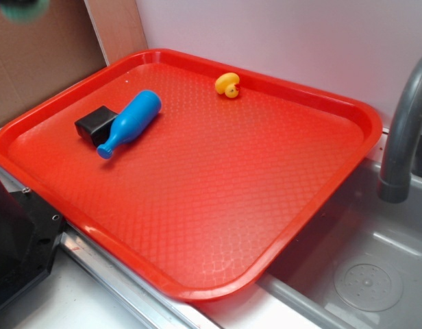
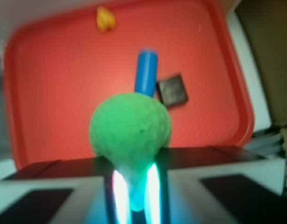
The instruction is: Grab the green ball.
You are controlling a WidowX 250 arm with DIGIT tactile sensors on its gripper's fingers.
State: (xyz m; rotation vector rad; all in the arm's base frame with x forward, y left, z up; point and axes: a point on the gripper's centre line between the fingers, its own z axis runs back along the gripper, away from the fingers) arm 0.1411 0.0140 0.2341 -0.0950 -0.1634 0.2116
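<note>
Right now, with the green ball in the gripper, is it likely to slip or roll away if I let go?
The green ball looks matte and pitted, so it probably grips well rather than slipping. It bulges above the gripper, held only at its lower end, so a jolt might dislodge it. Being round, it would likely roll across the red tray if released, though the raised rim should stop it.

blurred green ball point(image 2: 130, 128), faucet point(image 1: 405, 130) cut off

The red tray point(image 1: 197, 205) was glossy plastic with a fine pebbled texture. The blue pin-shaped toy point(image 1: 131, 122) looked smooth and shiny, the green ball point(image 2: 130, 128) matt and faintly pitted, the grey faucet point(image 1: 403, 130) dull plastic.
</note>
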